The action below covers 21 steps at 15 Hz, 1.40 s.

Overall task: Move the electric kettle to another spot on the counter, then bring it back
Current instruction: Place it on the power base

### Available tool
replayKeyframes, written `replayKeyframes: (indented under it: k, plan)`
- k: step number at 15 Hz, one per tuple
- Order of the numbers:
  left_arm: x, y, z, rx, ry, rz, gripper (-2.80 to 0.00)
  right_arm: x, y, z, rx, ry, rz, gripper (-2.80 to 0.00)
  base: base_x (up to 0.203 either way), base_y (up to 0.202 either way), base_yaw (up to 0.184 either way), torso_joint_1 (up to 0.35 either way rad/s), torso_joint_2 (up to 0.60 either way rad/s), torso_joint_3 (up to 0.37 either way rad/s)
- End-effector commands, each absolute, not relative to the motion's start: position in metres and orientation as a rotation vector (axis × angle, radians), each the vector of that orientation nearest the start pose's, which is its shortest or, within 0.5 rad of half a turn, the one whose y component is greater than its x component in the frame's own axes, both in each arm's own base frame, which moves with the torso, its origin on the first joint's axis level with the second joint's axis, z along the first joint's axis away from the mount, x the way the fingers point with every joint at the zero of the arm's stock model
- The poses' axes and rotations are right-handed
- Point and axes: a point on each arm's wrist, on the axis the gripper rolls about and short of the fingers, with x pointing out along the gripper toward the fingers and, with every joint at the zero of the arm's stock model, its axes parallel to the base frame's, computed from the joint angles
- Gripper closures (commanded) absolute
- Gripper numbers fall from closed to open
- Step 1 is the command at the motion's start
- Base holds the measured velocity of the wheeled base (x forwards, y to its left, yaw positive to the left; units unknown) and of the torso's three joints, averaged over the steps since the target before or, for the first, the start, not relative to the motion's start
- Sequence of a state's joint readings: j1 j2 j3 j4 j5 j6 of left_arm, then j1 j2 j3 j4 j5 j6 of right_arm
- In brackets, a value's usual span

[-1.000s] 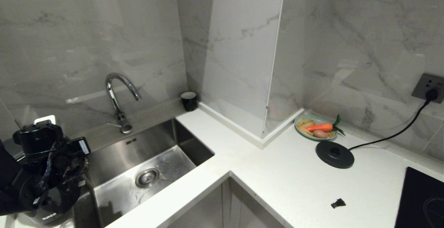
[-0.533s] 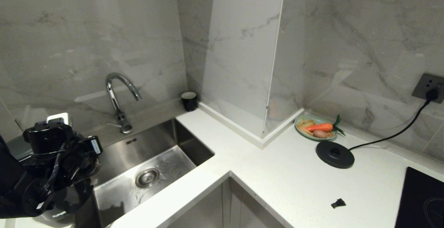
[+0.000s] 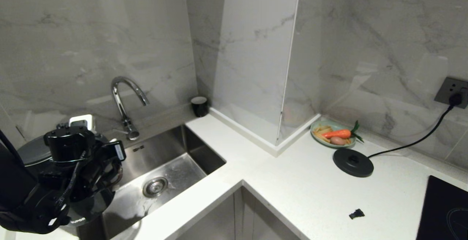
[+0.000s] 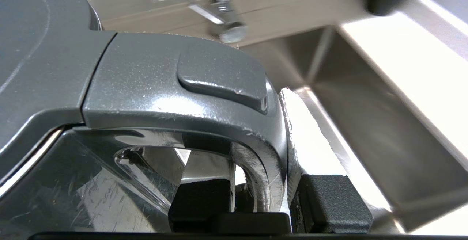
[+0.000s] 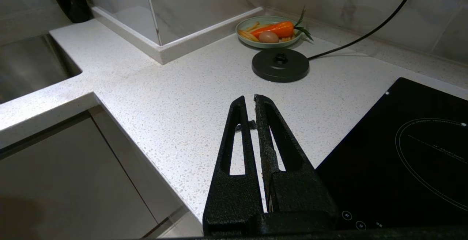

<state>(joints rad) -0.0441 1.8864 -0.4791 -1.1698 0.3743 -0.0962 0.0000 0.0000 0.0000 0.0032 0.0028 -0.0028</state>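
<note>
Gripping the electric kettle (image 3: pixel 78 210) by its loop handle, the left end effector (image 4: pixel 256 200) sits at the near left of the head view, its fingers (image 4: pixel 331 203) clamped either side of the handle in the left wrist view. Compared with a second ago, the kettle and the arm have shifted rightward, from the far left corner to the left part of the sink (image 3: pixel 164 170), with the kettle's base off the tabletop (image 3: pixel 292 181); its grey lid (image 3: pixel 33 152) now shows more fully behind the wrist. In the right wrist view the right end effector (image 5: pixel 249 99) hangs with its fingers closed together, empty, above the tabletop beside the black induction hob (image 5: pixel 409 152), with a small black scrap (image 3: pixel 356 214) just beyond its tips. Farther back, unchanged, are the round black corded base (image 3: pixel 353 162), the green plate of vegetables (image 3: pixel 332 133), the tap (image 3: pixel 126 101) and the small black cup (image 3: pixel 199 106) against the marble wall.
</note>
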Motion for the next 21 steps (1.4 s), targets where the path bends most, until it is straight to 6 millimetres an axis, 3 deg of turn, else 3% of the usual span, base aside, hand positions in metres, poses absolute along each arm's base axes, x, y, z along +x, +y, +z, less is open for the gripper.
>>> replayKeyframes:
  k: [1,11,21]
  plan:
    - [0.295,-0.017,0.105,-0.046,0.197,0.300,0.00,-0.023,0.000,0.075,-0.003,0.003,0.003,0.00,0.000,0.000,0.000,0.000,0.00,0.000]
    - [0.302,-0.078,0.130,-0.034,0.178,0.106,0.00,-0.023,0.000,0.075,-0.003,0.003,0.003,0.00,0.000,0.000,0.000,0.000,0.00,0.000]
    - [0.287,-0.142,0.131,-0.023,0.184,-0.105,0.00,-0.023,0.000,0.075,-0.003,0.003,0.003,0.00,0.000,0.000,0.000,0.000,0.00,0.000]
